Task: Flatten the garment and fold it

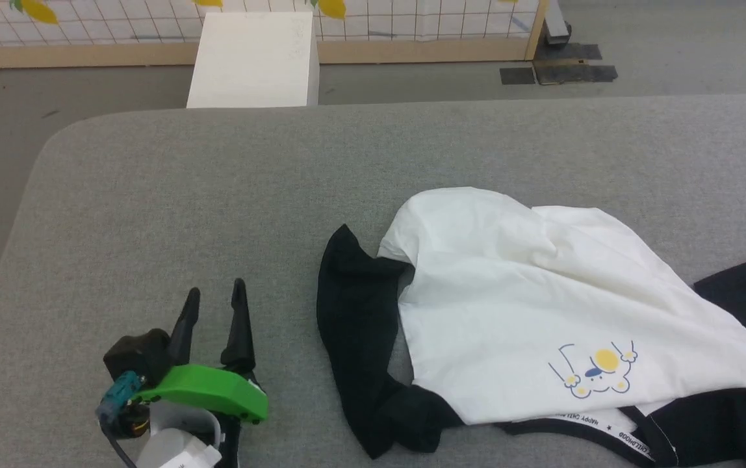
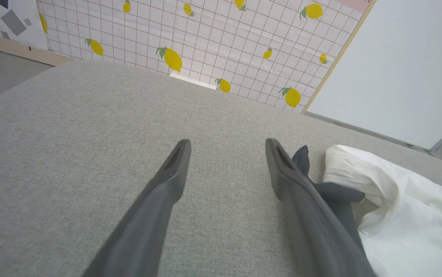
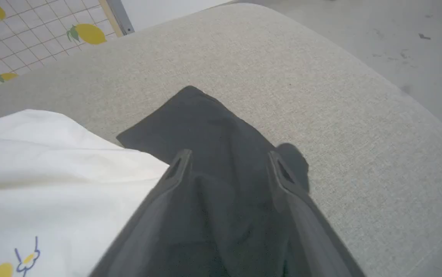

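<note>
The garment is white with black sleeves, its graphic yellow and blue.

We've got a big grey fabric-covered table with rounded corners, and lying crumpled on its near right part is a white T-shirt, one black sleeve trailing off left, yellow-and-blue graphic facing up.

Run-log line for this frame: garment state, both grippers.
T-shirt: crumpled, not yet folded, on grey table | left gripper: open, over bare table beside shirt | right gripper: open, over black sleeve
</note>
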`<state>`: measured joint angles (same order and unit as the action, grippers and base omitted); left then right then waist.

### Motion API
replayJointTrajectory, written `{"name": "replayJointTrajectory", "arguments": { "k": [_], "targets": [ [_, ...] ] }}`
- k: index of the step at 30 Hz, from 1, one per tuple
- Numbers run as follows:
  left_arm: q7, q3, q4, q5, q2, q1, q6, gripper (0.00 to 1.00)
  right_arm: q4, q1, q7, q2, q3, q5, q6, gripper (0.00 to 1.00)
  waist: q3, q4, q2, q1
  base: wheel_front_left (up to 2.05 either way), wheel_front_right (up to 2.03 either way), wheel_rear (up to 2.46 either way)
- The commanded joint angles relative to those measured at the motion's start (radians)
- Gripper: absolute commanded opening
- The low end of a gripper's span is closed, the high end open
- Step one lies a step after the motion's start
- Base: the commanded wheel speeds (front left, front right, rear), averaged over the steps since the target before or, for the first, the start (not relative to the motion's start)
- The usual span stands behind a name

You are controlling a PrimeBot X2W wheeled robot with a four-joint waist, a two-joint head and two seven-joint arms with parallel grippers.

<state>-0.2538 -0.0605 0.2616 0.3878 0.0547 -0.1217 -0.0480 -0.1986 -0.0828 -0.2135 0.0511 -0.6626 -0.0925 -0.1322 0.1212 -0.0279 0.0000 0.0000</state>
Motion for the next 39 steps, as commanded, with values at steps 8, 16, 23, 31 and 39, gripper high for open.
{"name": "replayJointTrajectory", "arguments": {
  "k": [8,16,23,31,39],
  "targets": [
    [0.015,-0.067,0.003,-0.015,-0.003,0.01,-0.025,1.0,0.149,0.114,0.248,-0.001,0.39,-0.073,0.002,1.0,-0.035,-0.01,0.0,0.0,0.0,0.0,0.0],
    [0.146,-0.262,-0.015,-0.019,-0.003,-0.041,-0.069,1.0,0.167,0.142,0.247,-0.001,0.521,-0.097,0.002,1.0,-0.033,-0.01,0.0,0.0,0.0,0.0,0.0],
    [0.358,-0.426,0.066,0.006,-0.004,-0.169,-0.08,1.0,0.184,0.13,0.241,-0.001,0.563,-0.11,0.002,1.0,-0.002,-0.044,0.0,0.0,0.0,0.0,0.0],
    [0.516,-0.444,0.185,0.003,-0.001,-0.322,-0.061,1.0,0.19,0.111,0.246,-0.001,0.589,-0.14,0.002,1.0,0.051,-0.103,0.0,0.0,0.0,0.0,0.0],
    [0.59,-0.432,0.227,0.041,0.037,-0.434,-0.072,0.0,0.164,0.077,0.267,-0.001,0.596,-0.17,0.002,1.0,0.1,-0.138,0.0,0.0,0.0,0.0,0.0]
  ]
}}
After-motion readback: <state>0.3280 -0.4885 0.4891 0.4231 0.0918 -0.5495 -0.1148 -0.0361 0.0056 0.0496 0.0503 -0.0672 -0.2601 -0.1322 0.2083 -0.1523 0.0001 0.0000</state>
